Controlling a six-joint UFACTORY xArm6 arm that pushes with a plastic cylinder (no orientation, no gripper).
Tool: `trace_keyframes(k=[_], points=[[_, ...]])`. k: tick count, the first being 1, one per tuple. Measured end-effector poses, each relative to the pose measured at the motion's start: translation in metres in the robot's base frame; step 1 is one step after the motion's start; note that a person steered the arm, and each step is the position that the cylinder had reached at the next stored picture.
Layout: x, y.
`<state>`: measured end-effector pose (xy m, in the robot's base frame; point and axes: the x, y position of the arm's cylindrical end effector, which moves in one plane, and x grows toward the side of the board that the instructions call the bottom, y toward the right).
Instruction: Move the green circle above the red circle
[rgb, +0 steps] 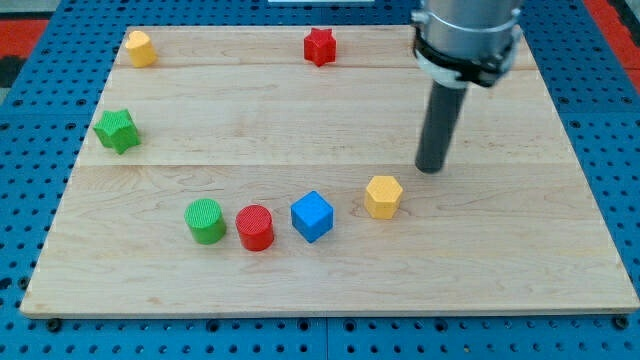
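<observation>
my tip (431, 168) rests on bare board up-right of the yellow hexagon (383, 196), far from the green circle (205, 220); no tool shows

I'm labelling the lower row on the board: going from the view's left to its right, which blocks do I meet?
Green circle block → red circle block → blue cube block → yellow hexagon block; my tip sits just up-right of it.

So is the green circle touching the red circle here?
No. In the camera view the green circle and red circle sit side by side with a small clear gap of board between them.
</observation>
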<state>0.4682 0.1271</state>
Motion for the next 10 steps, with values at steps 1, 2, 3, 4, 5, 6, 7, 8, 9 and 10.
trace_keyframes(k=[1, 2, 3, 4, 5, 6, 7, 8, 9, 10], points=[[0.058, -0.012], [0.092, -0.066], [0.119, -0.144], [0.117, -0.217], [0.1, -0.264], [0.075, -0.264], [0.045, -0.264], [0.007, -0.248], [-0.001, -0.243], [-0.001, -0.244]])
